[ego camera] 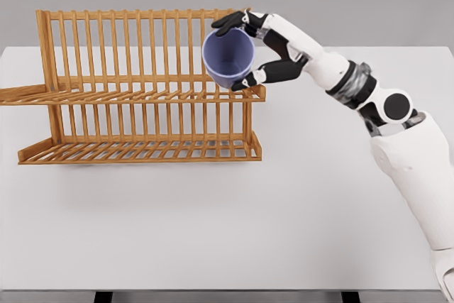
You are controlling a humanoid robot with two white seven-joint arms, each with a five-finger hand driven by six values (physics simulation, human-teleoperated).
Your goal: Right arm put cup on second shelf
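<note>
My right robot hand is clamped on the blue cup, dark fingers hooked over the top of its rim and my thumb pressing from the near side. I hold the cup roughly upright, its open mouth turned toward my head camera so I look straight into it. It sits at the right end of the wooden dish rack, level with the upper shelf, its lower edge just over that shelf's slats; I cannot tell whether it touches them. My arm reaches in from the right across the white table. The lower shelf sits on the table.
</note>
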